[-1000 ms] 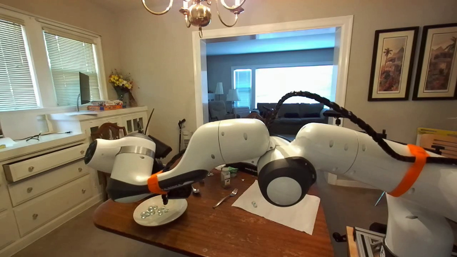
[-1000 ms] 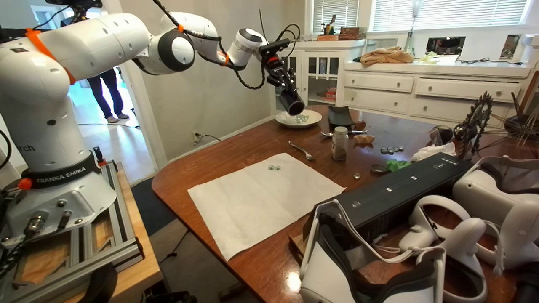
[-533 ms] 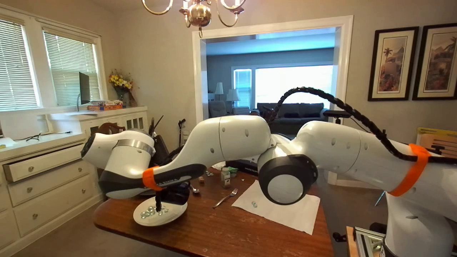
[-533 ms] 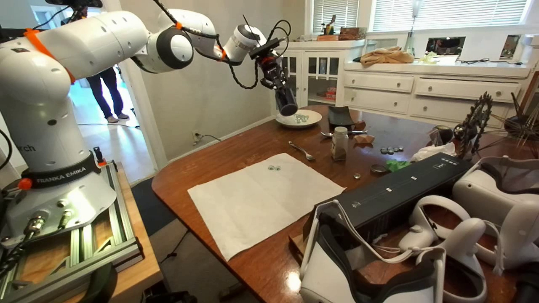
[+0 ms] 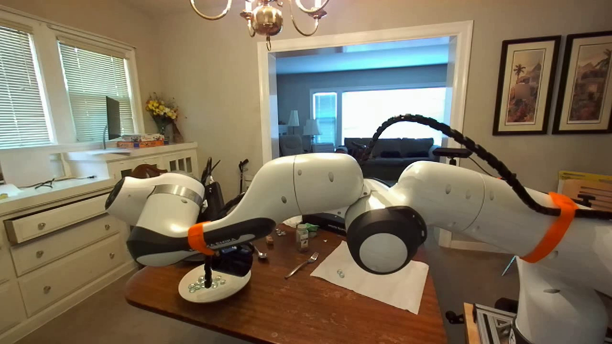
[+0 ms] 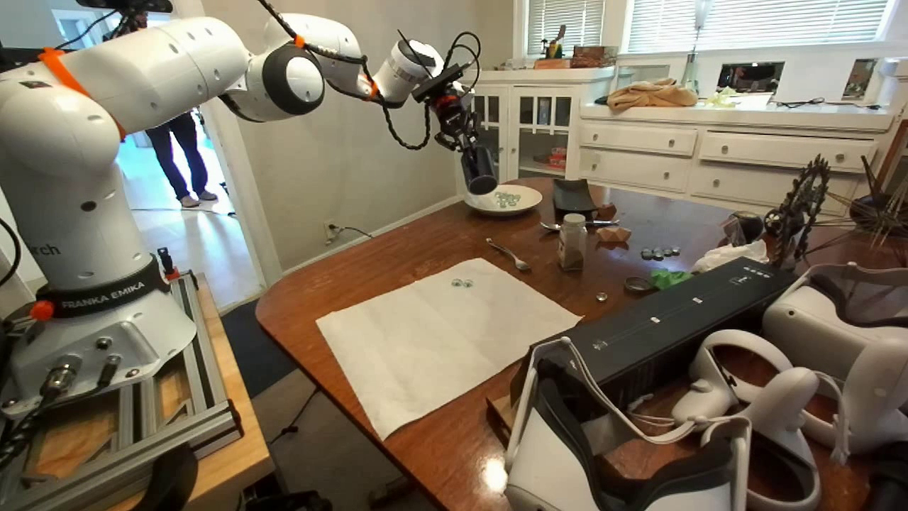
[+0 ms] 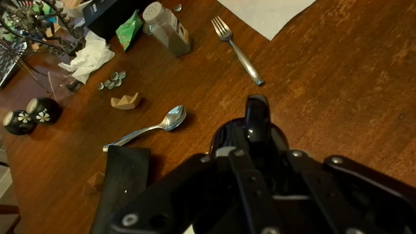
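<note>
My gripper (image 6: 467,138) is shut on a glossy black mug (image 6: 479,171), also in the other exterior view (image 5: 234,262). In the wrist view the mug's handle (image 7: 257,118) points away from my fingers (image 7: 261,156). The mug hangs tilted in the air over or near a white plate (image 6: 526,204); which end faces down I cannot tell. Several clear glass beads (image 6: 506,200) lie on the plate, also visible in an exterior view (image 5: 198,284). What is inside the mug is hidden. A black curved dish (image 7: 126,182) lies beside the plate.
On the wooden table are a spoon (image 7: 174,117), a fork (image 7: 242,58), a spice jar (image 6: 572,243), loose beads (image 7: 112,80) and a folded paper piece (image 7: 126,101). A white paper sheet (image 6: 425,348) bears two beads. A long black box (image 6: 681,312) and white headsets (image 6: 567,454) crowd one side.
The arm has drawn back slightly, and the gripper has shifted left in one exterior view. The mug has swung a little steeper, still held. The plate and its beads look unchanged.
</note>
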You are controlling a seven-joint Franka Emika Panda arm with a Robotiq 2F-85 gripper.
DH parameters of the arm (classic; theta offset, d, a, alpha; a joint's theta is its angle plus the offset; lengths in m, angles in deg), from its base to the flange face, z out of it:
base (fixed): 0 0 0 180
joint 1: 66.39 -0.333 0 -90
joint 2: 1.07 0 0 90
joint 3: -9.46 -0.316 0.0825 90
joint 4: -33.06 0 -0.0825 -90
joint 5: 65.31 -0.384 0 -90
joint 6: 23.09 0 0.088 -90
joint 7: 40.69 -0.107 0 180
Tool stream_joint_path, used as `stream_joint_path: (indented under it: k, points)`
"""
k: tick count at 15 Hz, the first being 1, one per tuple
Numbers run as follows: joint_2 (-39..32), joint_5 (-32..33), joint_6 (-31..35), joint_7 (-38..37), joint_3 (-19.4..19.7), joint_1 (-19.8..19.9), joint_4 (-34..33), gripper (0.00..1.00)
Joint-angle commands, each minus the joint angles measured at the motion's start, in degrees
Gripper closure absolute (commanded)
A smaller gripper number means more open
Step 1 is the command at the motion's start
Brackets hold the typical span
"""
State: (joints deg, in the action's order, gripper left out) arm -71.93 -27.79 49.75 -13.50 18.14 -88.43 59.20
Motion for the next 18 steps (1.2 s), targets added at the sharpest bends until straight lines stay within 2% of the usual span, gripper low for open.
stream_joint_path:
  k: [1,10,18]
  points:
    - [0.85,-2.90,-2.12,-4.92,0.24,1.21,-0.19,0.95]
    - [4.33,-16.07,-5.17,-22.18,-0.54,9.16,0.08,0.95]
    - [5.25,-26.19,-4.58,-39.55,-1.52,15.99,-0.18,0.95]
